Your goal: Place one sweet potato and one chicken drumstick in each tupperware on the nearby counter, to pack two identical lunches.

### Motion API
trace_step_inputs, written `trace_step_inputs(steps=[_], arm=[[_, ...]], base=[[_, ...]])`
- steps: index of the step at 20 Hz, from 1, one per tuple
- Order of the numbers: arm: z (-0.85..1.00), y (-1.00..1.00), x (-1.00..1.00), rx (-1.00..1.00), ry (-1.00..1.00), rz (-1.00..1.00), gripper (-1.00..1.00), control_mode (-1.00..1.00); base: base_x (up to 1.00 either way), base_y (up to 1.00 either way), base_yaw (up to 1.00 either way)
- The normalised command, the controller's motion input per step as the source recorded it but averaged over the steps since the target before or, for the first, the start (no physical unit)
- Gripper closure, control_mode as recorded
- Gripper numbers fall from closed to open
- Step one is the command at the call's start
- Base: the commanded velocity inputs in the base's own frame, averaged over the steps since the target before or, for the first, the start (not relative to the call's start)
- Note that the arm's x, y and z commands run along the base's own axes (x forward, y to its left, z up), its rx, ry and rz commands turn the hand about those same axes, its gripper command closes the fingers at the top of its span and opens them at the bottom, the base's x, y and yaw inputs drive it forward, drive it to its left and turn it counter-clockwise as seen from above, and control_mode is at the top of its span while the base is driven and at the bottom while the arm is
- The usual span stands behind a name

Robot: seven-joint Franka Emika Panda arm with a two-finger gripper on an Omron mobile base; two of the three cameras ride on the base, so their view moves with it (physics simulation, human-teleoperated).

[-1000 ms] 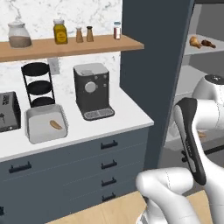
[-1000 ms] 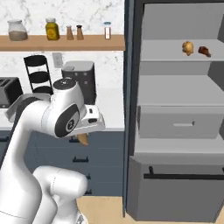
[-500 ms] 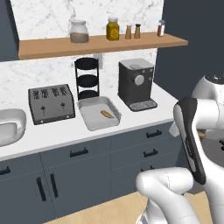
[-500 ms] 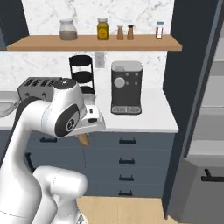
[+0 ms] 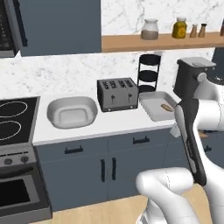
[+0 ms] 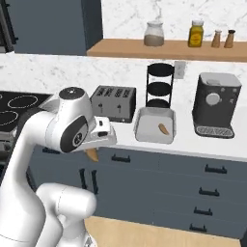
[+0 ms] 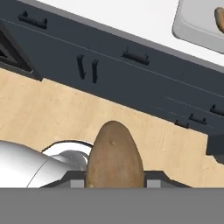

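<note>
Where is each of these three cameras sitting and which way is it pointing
Left base view: behind the arm to its left, facing the counter; the white arm rises lower right.
Right base view: behind to its right, same counter; the arm rises lower left, gripper shut on a brown piece.
Hand view: on the hand, looking down past the brown piece at floor and drawers.
Shared: both base views show the toaster, and all three the tupperware holding one sweet potato.

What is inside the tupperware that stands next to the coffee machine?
One sweet potato lies inside that tupperware; no chicken drumstick is visible there. Its whole floor is visible.
</note>
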Motion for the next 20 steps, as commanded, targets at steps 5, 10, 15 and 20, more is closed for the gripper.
trace_step_inputs(steps=[5,10,15,20], arm=[[0.0,0.0,0.0,0.0,0.0,0.0,1.0,1.0],[0.0,0.0,0.0,0.0,0.0,0.0,1.0,1.0],[0.0,0.0,0.0,0.0,0.0,0.0,1.0,1.0],[0.0,0.0,0.0,0.0,0.0,0.0,1.0,1.0]], base=[[0.62,0.58,0.2],[0.71,0.27,0.1],[0.45,0.2,0.0],[0.41,0.74,0.0]])
